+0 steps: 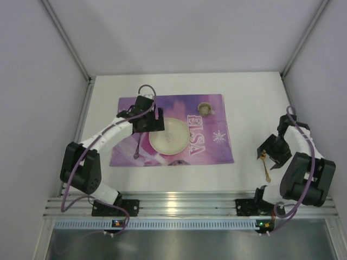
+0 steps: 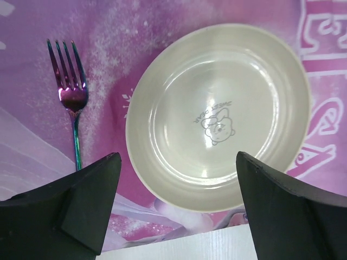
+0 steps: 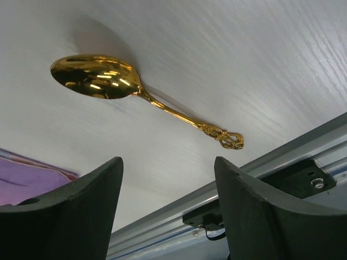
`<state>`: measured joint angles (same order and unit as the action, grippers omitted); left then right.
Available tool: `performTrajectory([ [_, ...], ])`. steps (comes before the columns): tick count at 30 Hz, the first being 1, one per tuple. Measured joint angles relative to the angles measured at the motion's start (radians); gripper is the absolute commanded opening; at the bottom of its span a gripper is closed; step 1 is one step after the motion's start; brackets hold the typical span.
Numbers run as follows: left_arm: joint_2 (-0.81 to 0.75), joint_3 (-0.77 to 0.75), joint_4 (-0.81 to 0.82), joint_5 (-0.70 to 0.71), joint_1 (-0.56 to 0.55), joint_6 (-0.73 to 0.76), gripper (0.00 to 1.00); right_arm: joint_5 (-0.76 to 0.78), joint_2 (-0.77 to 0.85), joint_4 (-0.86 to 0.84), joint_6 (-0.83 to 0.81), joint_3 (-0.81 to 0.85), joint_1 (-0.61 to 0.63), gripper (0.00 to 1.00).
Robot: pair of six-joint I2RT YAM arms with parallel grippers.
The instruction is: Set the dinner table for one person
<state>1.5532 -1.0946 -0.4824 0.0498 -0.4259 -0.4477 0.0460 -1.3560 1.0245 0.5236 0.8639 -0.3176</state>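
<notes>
**Fork and plate on the mat, spoon out on the bare table**

The off-white table (image 1: 255,97) fills the middle of the overhead view. A ribbed metal rail (image 1: 179,203) runs along its lower edge. A purple placemat (image 1: 211,149) printed with "ELSA" and snowflakes lies on it, a little left of centre.

At the left of the frame, the left arm reaches up over the mat's upper left part. The left gripper (image 2: 176,162) hangs above the mat with its jaws wide apart and nothing between them. In its wrist view, a fork (image 2: 73,97) with a rainbow sheen lies flat on the mat at the left, tines toward the top of the frame. Just to the right of the fork, not touching it, sits a round cream plate (image 2: 217,114) with a small cartoon face printed in its middle.

Further right in the overhead view, a small cup (image 1: 205,108) stands upright near the mat's upper right corner.

At the right of the frame, well apart from the mat, the right arm folds over bare table. The right gripper (image 3: 168,162) hangs above the surface, its jaws apart and holding nothing. In its wrist view, a gold spoon (image 3: 108,78) lies flat on the table beyond the fingers. The spoon's bowl is at the upper left and its ornate handle points to the lower right, toward the rail.
</notes>
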Motion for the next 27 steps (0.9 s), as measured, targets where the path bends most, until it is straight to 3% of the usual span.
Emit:
performTrajectory([
  [4, -0.064, -0.026, -0.013, 0.005, 0.0, 0.0, 0.92, 0.021, -0.081, -0.044, 0.003, 0.002, 0.0, 0.54],
  [12, -0.097, -0.031, -0.046, 0.025, 0.002, 0.0, 0.92, 0.072, -0.177, -0.103, 0.004, 0.002, 0.014, 0.43],
  [20, -0.098, -0.032, -0.063, 0.027, 0.013, 0.001, 0.92, 0.106, -0.25, -0.121, 0.01, 0.023, 0.082, 0.22],
  [23, -0.098, -0.041, -0.071, 0.028, 0.018, 0.002, 0.92, 0.114, -0.278, -0.111, 0.01, 0.045, 0.1, 0.11],
  [24, -0.098, -0.047, -0.072, 0.029, 0.02, 0.004, 0.92, 0.114, -0.287, -0.109, 0.009, 0.051, 0.103, 0.01],
  [27, -0.098, -0.056, -0.071, 0.03, 0.026, 0.005, 0.92, 0.12, -0.309, -0.089, 0.005, 0.071, 0.108, 0.0],
])
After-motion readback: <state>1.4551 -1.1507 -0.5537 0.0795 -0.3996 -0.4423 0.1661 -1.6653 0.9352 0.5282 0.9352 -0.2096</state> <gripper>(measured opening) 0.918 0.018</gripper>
